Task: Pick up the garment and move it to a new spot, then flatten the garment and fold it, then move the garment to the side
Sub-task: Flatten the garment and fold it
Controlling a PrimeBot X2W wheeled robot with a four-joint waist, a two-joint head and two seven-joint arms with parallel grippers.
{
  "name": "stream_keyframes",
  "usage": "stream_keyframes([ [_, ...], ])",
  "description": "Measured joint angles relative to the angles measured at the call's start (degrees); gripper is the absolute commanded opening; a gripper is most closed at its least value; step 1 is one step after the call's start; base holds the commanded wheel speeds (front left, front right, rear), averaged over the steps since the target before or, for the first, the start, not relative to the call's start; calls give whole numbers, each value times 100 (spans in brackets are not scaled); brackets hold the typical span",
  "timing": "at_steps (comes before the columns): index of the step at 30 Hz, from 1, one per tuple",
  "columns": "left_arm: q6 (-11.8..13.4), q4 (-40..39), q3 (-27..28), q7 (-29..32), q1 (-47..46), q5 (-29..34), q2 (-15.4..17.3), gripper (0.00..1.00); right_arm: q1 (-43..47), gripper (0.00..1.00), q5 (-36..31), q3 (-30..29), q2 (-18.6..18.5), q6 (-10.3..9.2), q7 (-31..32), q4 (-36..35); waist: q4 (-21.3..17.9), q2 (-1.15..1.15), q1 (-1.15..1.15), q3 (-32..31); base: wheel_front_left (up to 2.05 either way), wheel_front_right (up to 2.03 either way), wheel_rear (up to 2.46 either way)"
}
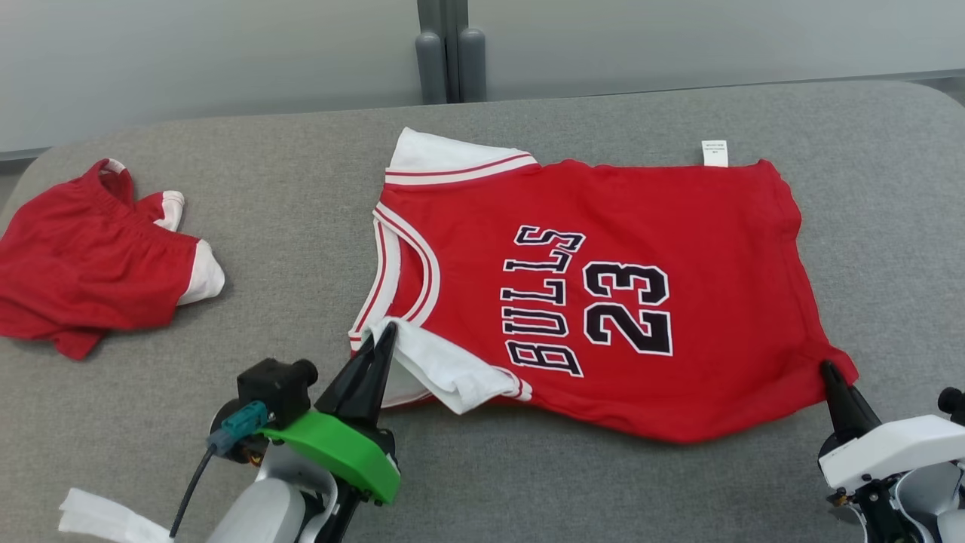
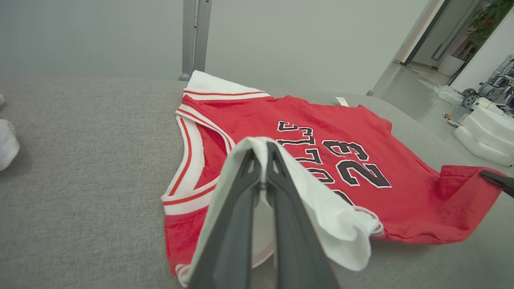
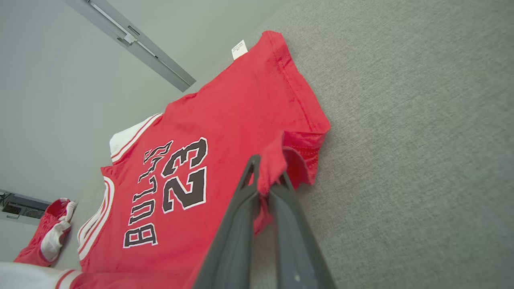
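Pinching the near edge of the jersey at both ends, I have my left tool pressed together on the white sleeve and my right tool pressed together on the hem corner. The rest of the jersey lies spread on the grey tabletop, neck to my left and hem to my right. My worry is the grip: each tool has only a thin bite of cloth, so I judge a quick or uneven lift could pull one end free and skew the fold. The sleeve is already flopped over and bunched at my left tool, and I think it could get trapped inside the fold as a lump. The hem corner looks doubled in my right tool, which may leave a crease. The red shorts lie well apart at the far left, so snagging them seems unlikely. The chest reads "BULLS" and "23" in black letters edged in white. A small white tag sticks out at the far edge, its print too small to read.
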Motion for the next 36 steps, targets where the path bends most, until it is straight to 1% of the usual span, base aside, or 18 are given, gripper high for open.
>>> stream_keyframes([
  [5,-90,506,-46,-36,-554,3,-54,0,-318,0,21,-91,63,0,209,-30,-109,0,0,123,0,0,0],
  [9,-151,967,-70,-118,-1000,0,-123,0,-647,0,33,-291,123,-1,371,119,-176,0,0,224,0,0,0],
  [13,-208,1510,-177,-220,-1489,2,-164,0,-1110,0,-68,-360,152,-1,488,394,-246,0,0,319,0,0,0],
  [17,-231,2092,-305,-338,-1899,-46,-267,0,-1568,0,-311,-394,154,-1,424,835,-292,0,0,401,0,0,0],
  [18,-241,2230,-352,-367,-1985,-49,-294,0,-1657,16,-375,-413,149,-1,364,954,-295,0,0,418,0,0,0],
  [19,-246,2370,-389,-416,-2068,-51,-323,22,-1744,55,-412,-417,144,-1,305,1056,-294,0,0,430,0,0,0],
  [20,-248,2772,-381,-601,-2282,-91,-396,100,-1905,100,-614,-140,-30,-1,-81,1239,-242,0,1,434,0,0,0],
  [24,-249,2782,-191,-657,-2219,-183,-405,100,-1732,100,-706,141,-337,-1,-454,1252,-192,0,0,369,0,0,0],
  [28,-250,2358,179,-675,-1725,-126,-348,100,-1273,100,-812,367,-606,-1,-693,1199,-126,0,1,297,0,0,0],
  [32,-250,2118,400,-673,-1018,33,-316,100,-938,100,-889,475,-704,-1,-821,1173,-107,0,0,242,0,0,0],
  [36,-250,2145,389,-673,-557,134,-325,100,-859,100,-942,538,-745,-1,-860,1284,-117,0,0,241,0,0,0],
])
